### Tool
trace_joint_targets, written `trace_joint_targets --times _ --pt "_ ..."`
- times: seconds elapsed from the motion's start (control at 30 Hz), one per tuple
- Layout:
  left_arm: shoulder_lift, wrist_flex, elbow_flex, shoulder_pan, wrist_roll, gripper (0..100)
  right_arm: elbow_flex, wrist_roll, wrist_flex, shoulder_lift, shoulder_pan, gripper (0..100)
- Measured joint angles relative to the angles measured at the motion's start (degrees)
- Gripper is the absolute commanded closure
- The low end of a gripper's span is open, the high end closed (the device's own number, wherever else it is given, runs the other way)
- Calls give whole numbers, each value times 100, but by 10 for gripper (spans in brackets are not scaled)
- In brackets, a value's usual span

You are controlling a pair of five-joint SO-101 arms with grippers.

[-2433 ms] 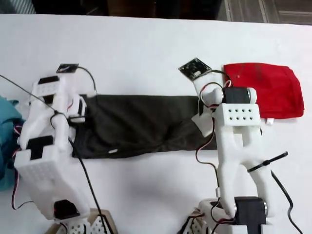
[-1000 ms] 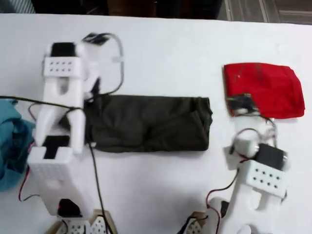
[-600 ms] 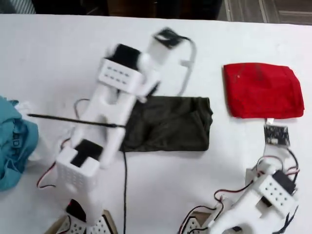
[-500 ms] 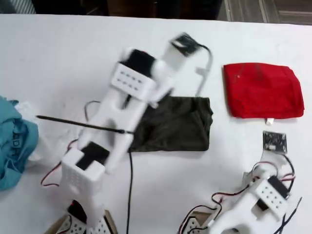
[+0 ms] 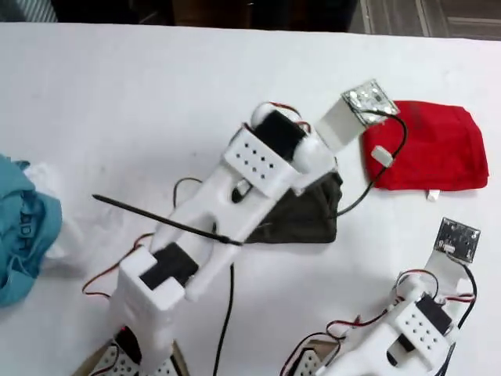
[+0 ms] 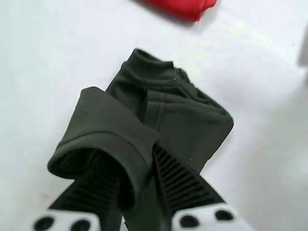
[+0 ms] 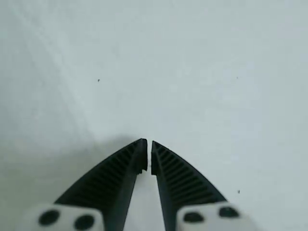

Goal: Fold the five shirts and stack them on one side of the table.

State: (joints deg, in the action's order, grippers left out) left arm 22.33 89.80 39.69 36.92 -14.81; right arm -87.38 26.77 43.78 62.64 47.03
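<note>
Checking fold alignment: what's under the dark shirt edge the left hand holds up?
Under the lifted edge clamped in the left hand, the rest of the dark shirt lies folded on the white table. The spot directly beneath the hand is covered.

Dark olive shirt [image 5: 311,219] half-folded, one end raised; red shirt [image 5: 430,149] folded flat nearby; teal shirt [image 5: 19,227] crumpled, well apart.

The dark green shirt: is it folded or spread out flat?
Partly folded: the left gripper pinches one end, curled over above the rest of the dark green shirt.
</note>
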Motion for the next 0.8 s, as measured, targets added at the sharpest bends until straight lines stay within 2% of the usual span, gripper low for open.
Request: trace_joint_targets --times 0.27,0.33,0.47,0.6,0.7,0.8 --pt "413 -88 44 220 0 974 -211 -18 79 668 -9 978" --pt "492 -88 53 220 0 935 -237 -18 132 774 -9 977" --pt "501 -88 53 220 0 766 -299 -18 132 888 -97 978" --pt "501 53 167 176 0 760 -299 -18 132 888 -105 978" --pt "501 237 536 -176 0 766 -299 -18 132 888 -123 978" --pt "501 484 1029 -853 0 772 -299 -18 132 888 -132 978"
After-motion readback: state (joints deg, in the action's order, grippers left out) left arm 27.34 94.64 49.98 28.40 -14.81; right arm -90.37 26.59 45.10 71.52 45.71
